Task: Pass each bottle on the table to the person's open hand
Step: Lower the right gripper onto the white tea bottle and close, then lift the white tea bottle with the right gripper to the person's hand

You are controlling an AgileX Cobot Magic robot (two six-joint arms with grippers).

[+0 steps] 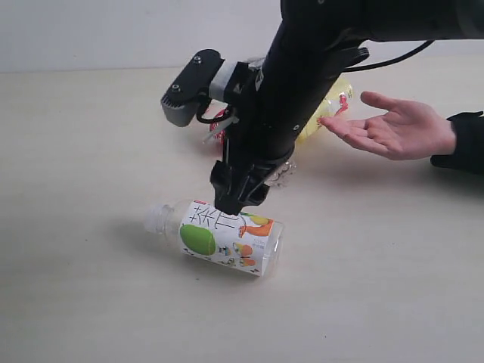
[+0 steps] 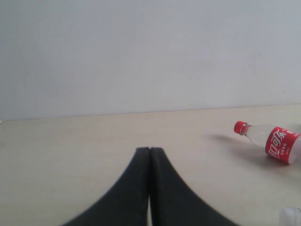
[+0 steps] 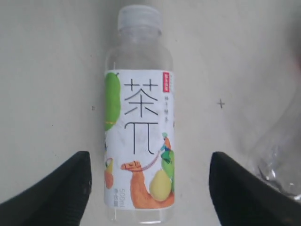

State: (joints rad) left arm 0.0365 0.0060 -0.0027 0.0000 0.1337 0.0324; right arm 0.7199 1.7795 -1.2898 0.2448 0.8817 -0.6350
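The bottle with the white fruit-picture label (image 1: 227, 238) (image 3: 139, 141) lies on its side on the table (image 1: 83, 189), cap to the left in the exterior view. My right gripper (image 1: 238, 198) (image 3: 149, 162) hangs open just above it, one finger on either side of its lower body, not touching. The person's open hand (image 1: 393, 128) waits palm up at the right, black cuff behind it. The yellow bottle (image 1: 334, 102) lies behind my arm near the hand. The red-label bottle (image 1: 218, 126) (image 2: 275, 141) lies further back. My left gripper (image 2: 149, 150) is shut and empty, out of the exterior view.
The clear bottom end of the red-label bottle (image 1: 284, 175) (image 3: 277, 155) lies on the table beyond my right gripper. A white cap (image 2: 291, 215) shows at the corner of the left wrist view. A pale wall (image 2: 150, 52) rises behind the table.
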